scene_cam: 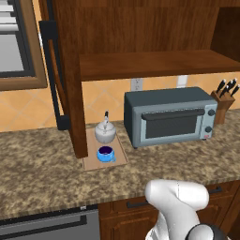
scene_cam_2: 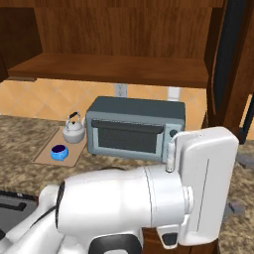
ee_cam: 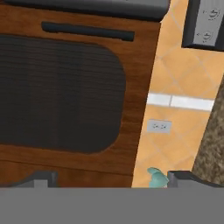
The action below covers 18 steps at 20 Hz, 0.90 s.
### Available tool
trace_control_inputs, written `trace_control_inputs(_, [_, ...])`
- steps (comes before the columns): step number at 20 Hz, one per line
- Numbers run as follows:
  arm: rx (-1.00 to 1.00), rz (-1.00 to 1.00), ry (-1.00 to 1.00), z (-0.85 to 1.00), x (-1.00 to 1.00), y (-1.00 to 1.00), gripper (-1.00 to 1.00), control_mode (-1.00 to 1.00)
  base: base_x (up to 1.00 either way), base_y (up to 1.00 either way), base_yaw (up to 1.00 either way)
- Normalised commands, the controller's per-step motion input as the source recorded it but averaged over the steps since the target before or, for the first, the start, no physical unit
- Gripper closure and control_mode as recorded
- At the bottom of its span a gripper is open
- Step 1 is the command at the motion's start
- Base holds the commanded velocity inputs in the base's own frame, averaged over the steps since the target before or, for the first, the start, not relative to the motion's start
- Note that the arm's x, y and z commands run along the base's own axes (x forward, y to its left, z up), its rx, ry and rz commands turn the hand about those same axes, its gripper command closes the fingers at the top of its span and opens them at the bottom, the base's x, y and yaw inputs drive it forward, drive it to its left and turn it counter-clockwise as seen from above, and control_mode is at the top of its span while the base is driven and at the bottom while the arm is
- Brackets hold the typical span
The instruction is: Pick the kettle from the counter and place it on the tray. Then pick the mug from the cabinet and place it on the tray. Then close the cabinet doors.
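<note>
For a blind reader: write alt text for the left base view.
A silvery kettle and a blue mug sit together on a wooden tray on a speckled counter. A grey toaster oven stands to their right under an open cabinet shelf, beside a knife block.

Blue mug (scene_cam: 106, 153), silvery-white kettle (scene_cam: 105, 132), tan tray (scene_cam: 119, 158), speckled brown counter (scene_cam: 42, 164).
</note>
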Motion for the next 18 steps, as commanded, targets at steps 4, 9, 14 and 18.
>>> trace_control_inputs(4, [0.14, 0.16, 0.01, 0.07, 0.01, -0.32, -1.00, -1.00, 0.00, 0.00, 0.00])
trace_control_inputs(9, [0.23, 0.28, 0.00, 0.02, -0.06, -0.22, -1.00, -1.00, 0.00, 0.00, 0.00])
trace_control_inputs(14, [0.15, 0.24, 0.03, 0.02, 0.12, -0.30, -1.00, -1.00, 0.00, 0.00, 0.00])
trace_control_inputs(18, [0.04, 0.25, 0.08, 0.00, 0.11, -0.23, -1.00, -1.00, 0.00, 0.00, 0.00])
